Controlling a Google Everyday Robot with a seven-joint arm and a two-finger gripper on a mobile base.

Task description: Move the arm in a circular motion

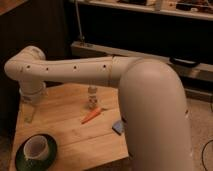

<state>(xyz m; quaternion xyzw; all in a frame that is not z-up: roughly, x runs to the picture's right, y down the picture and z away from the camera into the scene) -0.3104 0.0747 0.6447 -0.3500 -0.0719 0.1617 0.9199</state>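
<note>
The cream-white arm (150,115) fills the right side of the camera view as a thick rounded segment. A tubular segment with small dark holes (75,70) runs left from it to a rounded elbow (27,65). From the elbow the arm turns down through a wrist (32,92) to the pale gripper (28,112). The gripper hangs just over the left edge of a wooden table (65,135) and holds nothing that I can see.
On the table lie an orange carrot (91,116), a small bottle (92,98) behind it, a blue object (118,127) partly hidden by the arm, and a white cup (35,147) on a dark green plate (20,159). A dark shelf unit (150,35) stands behind.
</note>
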